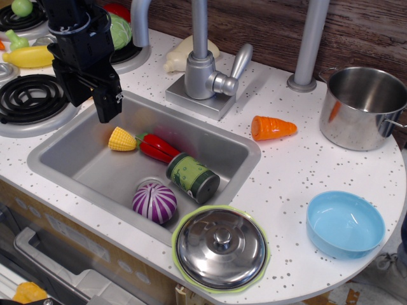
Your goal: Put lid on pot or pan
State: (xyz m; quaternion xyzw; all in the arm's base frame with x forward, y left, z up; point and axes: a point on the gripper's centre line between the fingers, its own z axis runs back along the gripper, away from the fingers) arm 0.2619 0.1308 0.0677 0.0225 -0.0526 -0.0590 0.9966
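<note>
The shiny domed steel lid with a small centre knob rests on a lime-green plate at the counter's front edge, beside the sink. The steel pot stands uncovered at the far right back of the counter. My black gripper hangs at the sink's back-left corner, far from both lid and pot. Its fingers point down with a small gap between them and hold nothing.
The sink holds a toy corn, a red pepper, a green can and a purple onion. A toy carrot lies near the faucet. A light-blue bowl sits front right. Stove burners with toy vegetables are on the left.
</note>
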